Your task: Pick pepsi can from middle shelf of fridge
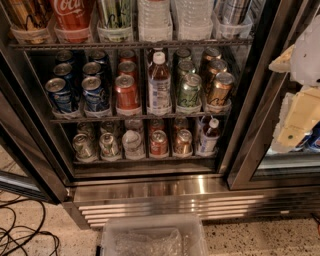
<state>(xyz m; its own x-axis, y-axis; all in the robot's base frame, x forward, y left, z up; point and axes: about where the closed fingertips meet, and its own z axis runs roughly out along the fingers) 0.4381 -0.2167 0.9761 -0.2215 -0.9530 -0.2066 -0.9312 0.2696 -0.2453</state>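
**canfan:** So where's the pepsi can in that fridge [165,197]? Left end of the middle shelf looks blue to me.

**shelfwatch:** Use the white-capped bottle [159,85] in the centre of the middle shelf [100,119] as your anchor and sweep across.
- Way down and left of the bottle, dark cables [20,235] are lying on the floor.
- Up and left of it, on the rack above, there's a tall Coca-Cola can [74,15].
- The pepsi can [61,95] fronts the lane farthest left of the bottle. It's upright with the silver top showing and more blue cans lined up behind it.
- One lane closer to the bottle, a second blue can [95,93] fronts its own row.
- Just beside the bottle on the left is a red can [127,92].

**canfan:** And from the bottle onward? Where's the claw?

**shelfwatch:** Straight below the bottle, past the lower rack of cans, a clear plastic bin [155,235] sits on the floor in front of the grille.
- Just right of the bottle is a green can [189,90], then a gold can [219,89] one lane further over.
- Past those comes the dark door frame [252,115].
- The claw [299,120] hangs beyond that frame, far right of the bottle and a bit lower, outside the open compartment and well apart from the pepsi can.

The claw is open.
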